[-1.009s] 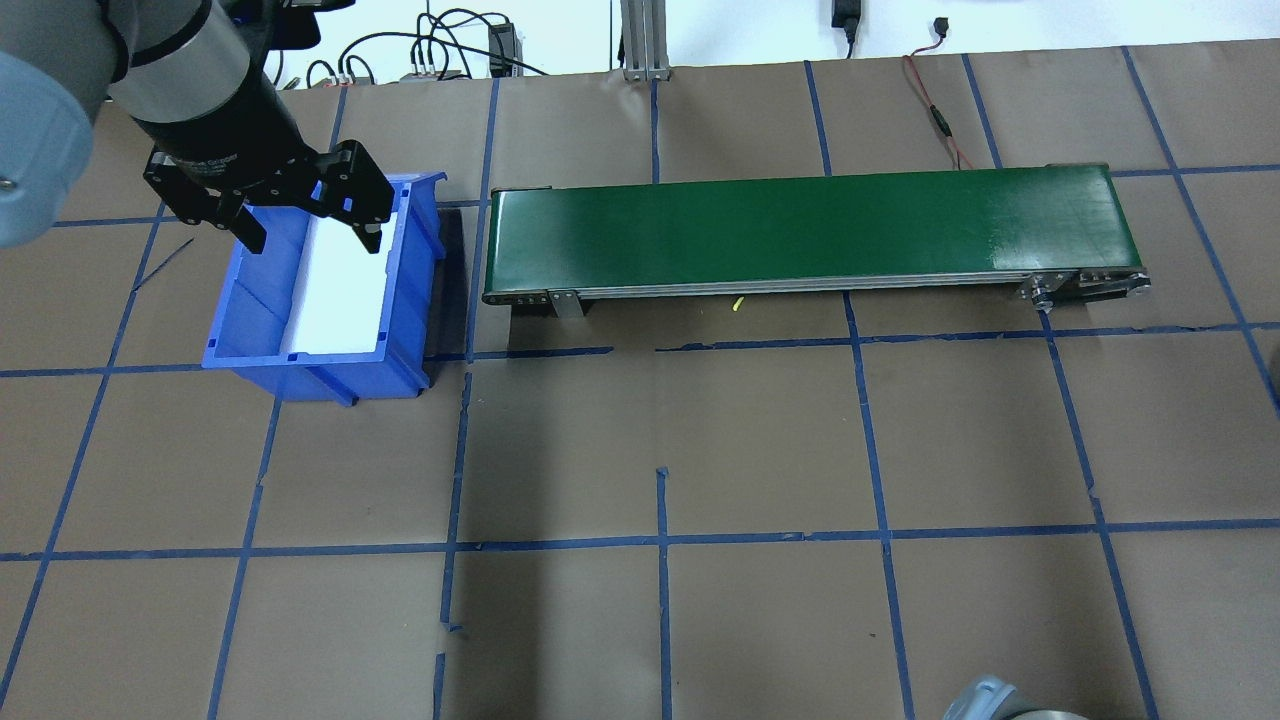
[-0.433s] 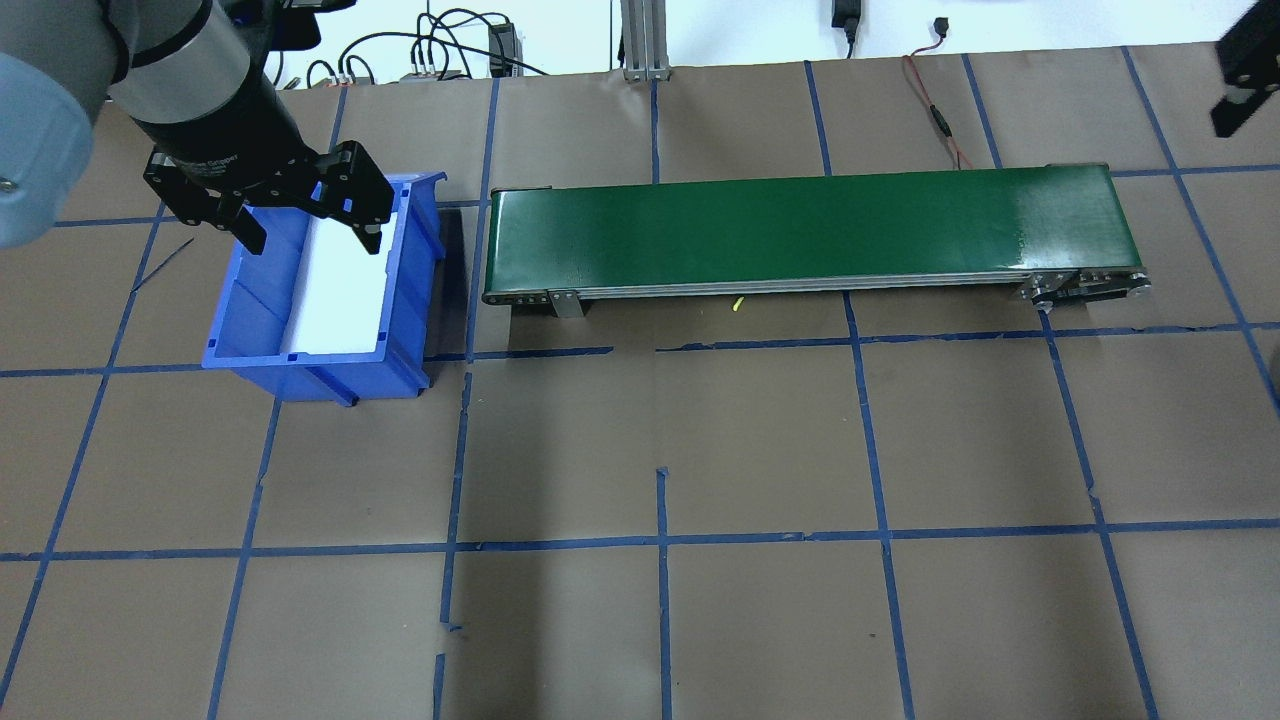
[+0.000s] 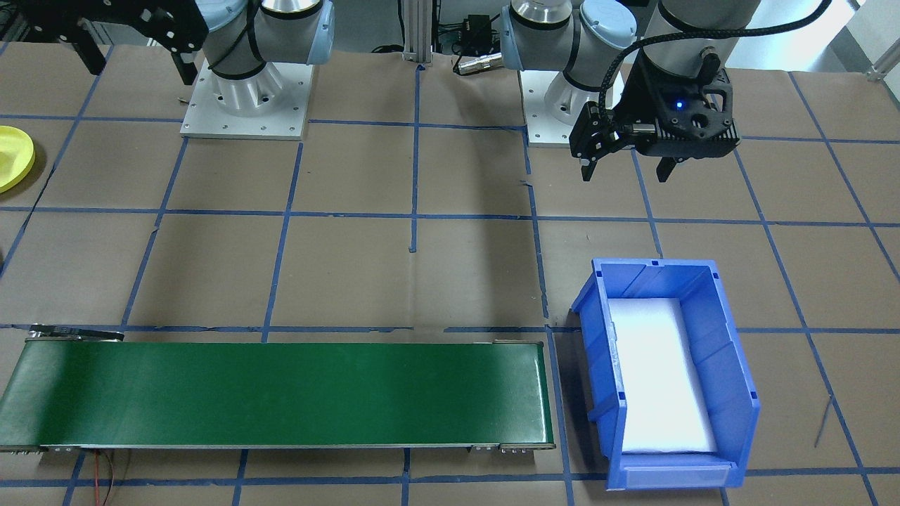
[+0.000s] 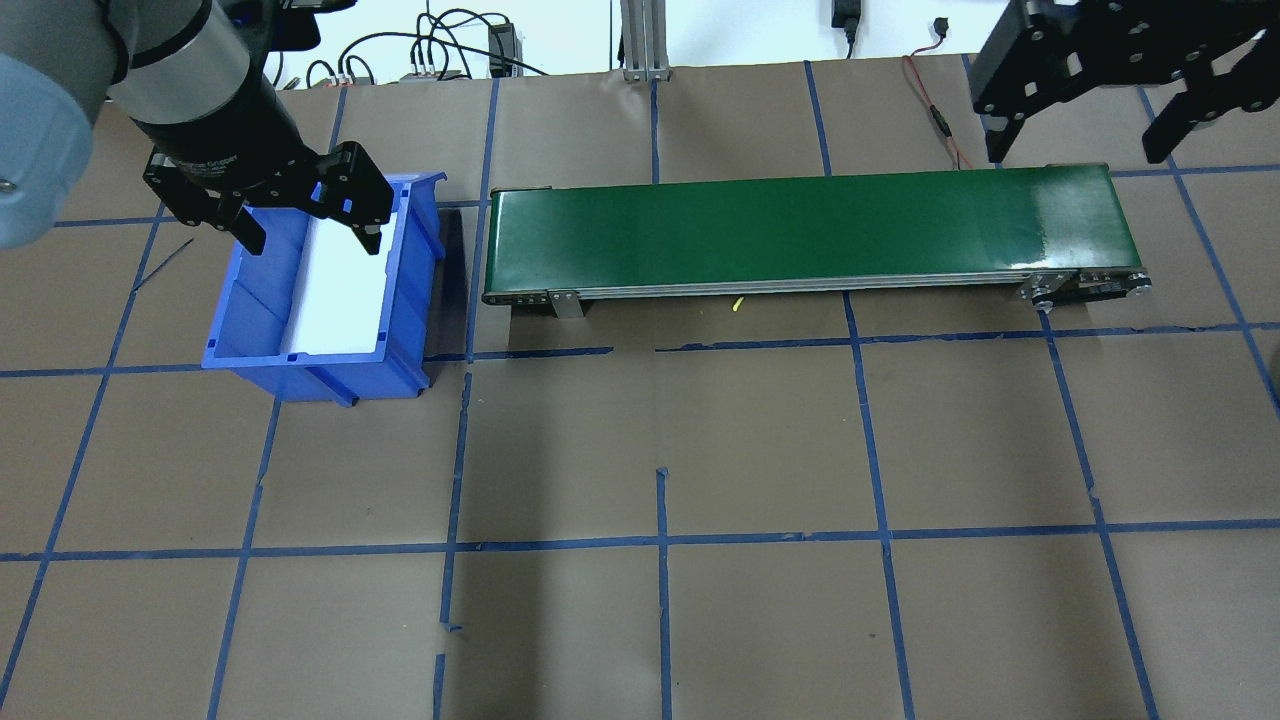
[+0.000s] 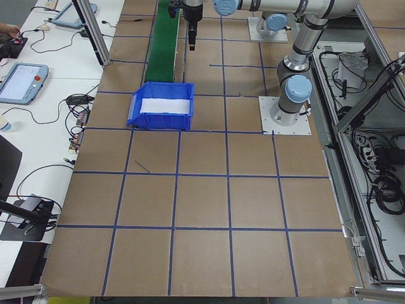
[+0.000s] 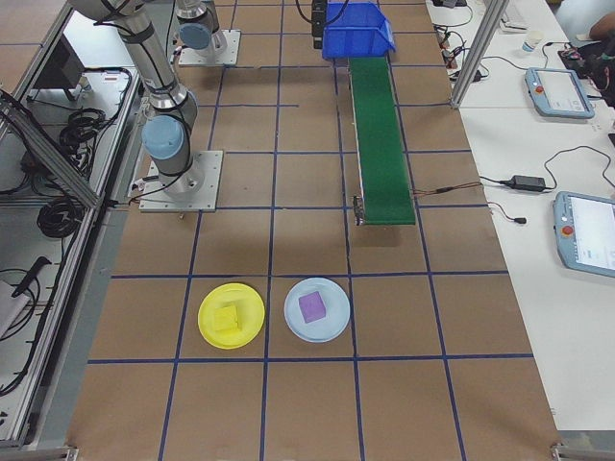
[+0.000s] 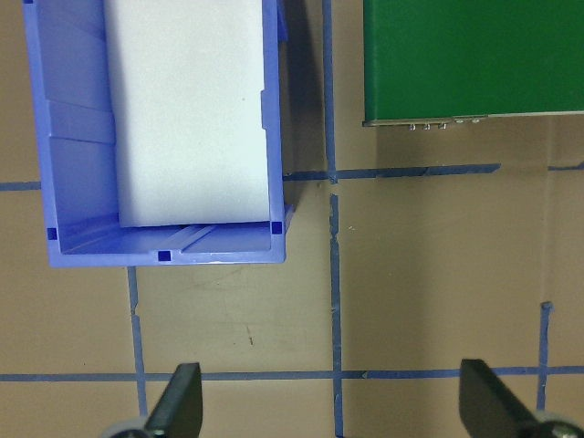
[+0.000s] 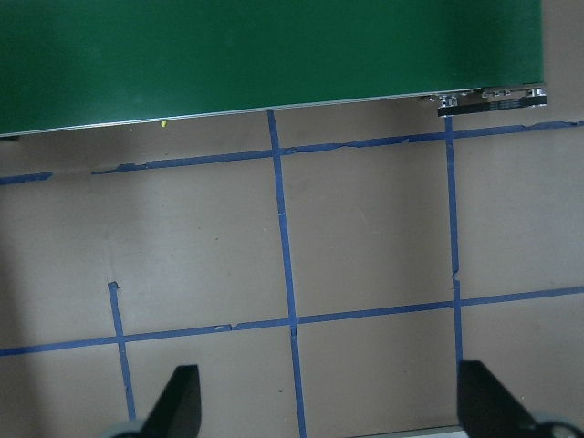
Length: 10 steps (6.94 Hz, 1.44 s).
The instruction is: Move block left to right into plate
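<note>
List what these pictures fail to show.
- Round bright-yellow plastic plate: cut off by the front-facing view's left edge.
- Small yellow block on that plate: too small for detail in the right view.
- Right end effector: its wrist is cropped by the overhead view's top edge.

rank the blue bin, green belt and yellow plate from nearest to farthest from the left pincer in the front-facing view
From the left pincer:
1. Blue bin, just below it on the view's right.
2. Green belt, lower centre and left.
3. Yellow plate, at the far left edge.
</note>
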Available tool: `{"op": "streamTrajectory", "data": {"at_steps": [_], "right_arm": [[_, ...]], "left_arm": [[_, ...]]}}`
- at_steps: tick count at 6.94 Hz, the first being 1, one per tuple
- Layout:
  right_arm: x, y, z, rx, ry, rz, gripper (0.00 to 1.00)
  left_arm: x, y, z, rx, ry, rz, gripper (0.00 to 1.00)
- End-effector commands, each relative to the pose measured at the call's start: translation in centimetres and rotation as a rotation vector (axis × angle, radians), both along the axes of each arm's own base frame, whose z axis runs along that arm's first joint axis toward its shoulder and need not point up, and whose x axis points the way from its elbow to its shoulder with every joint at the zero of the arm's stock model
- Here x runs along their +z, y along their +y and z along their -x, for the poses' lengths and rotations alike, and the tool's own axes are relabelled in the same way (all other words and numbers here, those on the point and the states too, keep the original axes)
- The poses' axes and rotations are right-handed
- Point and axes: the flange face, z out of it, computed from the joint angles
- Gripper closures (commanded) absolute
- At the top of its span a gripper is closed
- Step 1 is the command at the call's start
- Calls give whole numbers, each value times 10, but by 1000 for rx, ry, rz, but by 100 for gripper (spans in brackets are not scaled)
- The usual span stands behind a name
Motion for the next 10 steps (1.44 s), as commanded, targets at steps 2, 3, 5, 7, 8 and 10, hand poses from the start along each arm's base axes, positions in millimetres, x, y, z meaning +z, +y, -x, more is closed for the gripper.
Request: {"op": "streamTrajectory", "data": {"at_steps": [2, 3, 5, 7, 8, 10], "right_arm": [[-22, 4, -11, 18, -9, -34, 0], [-46, -2, -13, 20, -9, -82, 0], [-113, -1, -12, 21, 3, -215, 0], [-116, 0, -12, 21, 2, -219, 0], [-112, -5, -13, 25, 0, -178, 0], [-100, -25, -15, 25, -9, -16, 0]], "left_arm": [[1, 0, 0, 0, 0, 3, 0], [0, 2, 1, -3, 0, 0, 0], [2, 2, 0, 8, -3, -1, 0], [1, 8, -2, 22, -1, -31, 0], [1, 10, -4, 25, 2, -45, 0], [0, 11, 0, 22, 5, -47, 0]]}}
